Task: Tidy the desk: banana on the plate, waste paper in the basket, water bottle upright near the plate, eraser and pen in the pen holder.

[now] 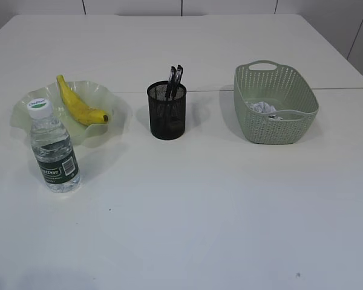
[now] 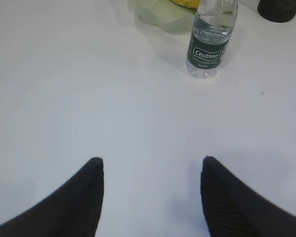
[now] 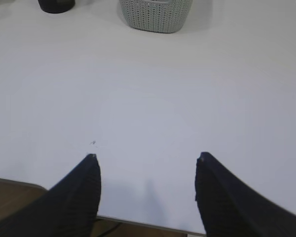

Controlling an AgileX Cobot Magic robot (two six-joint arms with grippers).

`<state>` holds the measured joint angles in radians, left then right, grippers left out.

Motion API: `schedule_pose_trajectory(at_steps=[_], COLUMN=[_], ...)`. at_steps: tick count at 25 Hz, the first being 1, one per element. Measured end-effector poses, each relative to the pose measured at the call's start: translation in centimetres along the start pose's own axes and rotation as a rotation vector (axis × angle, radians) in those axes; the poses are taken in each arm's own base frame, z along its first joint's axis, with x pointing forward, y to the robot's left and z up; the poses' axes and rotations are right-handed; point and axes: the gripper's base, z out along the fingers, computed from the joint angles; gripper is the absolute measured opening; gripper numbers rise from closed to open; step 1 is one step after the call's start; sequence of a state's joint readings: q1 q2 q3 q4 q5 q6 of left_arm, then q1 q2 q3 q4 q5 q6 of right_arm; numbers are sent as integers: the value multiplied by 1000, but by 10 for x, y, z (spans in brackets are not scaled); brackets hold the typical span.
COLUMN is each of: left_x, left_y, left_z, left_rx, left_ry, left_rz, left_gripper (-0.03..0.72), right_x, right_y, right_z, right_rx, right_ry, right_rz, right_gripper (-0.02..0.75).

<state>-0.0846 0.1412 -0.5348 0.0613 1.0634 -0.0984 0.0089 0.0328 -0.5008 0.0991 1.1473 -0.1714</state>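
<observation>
A yellow banana (image 1: pixel 80 105) lies on the pale green wavy plate (image 1: pixel 24 109). A clear water bottle (image 1: pixel 53 148) stands upright just in front of the plate; it also shows in the left wrist view (image 2: pixel 209 42). A black mesh pen holder (image 1: pixel 167 112) holds a black pen (image 1: pixel 174 78); the eraser is not visible. Crumpled waste paper (image 1: pixel 263 109) lies in the green basket (image 1: pixel 302 109). My left gripper (image 2: pixel 152 165) is open and empty over bare table. My right gripper (image 3: pixel 147 160) is open and empty near the table's front edge. Neither gripper shows in the exterior view.
The white table (image 1: pixel 199 205) stretches between the objects and the front edge. A seam between two table tops runs behind the objects. The table's front edge (image 3: pixel 138 224) shows under my right gripper, with brown floor below.
</observation>
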Motion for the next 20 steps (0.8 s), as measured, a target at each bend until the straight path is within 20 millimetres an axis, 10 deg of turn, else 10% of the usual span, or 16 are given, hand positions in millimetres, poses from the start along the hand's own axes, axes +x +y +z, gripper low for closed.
schedule_pose_trajectory(at_steps=[20], left_x=[12], left_y=[2], left_z=[-19], left_rx=[-28], left_ry=[-131], left_rz=[-26], left_gripper=[391], right_x=[4], right_y=[1], right_z=[-6], right_rx=[8], right_ry=[-53], right_rz=[-4], right_gripper=[452])
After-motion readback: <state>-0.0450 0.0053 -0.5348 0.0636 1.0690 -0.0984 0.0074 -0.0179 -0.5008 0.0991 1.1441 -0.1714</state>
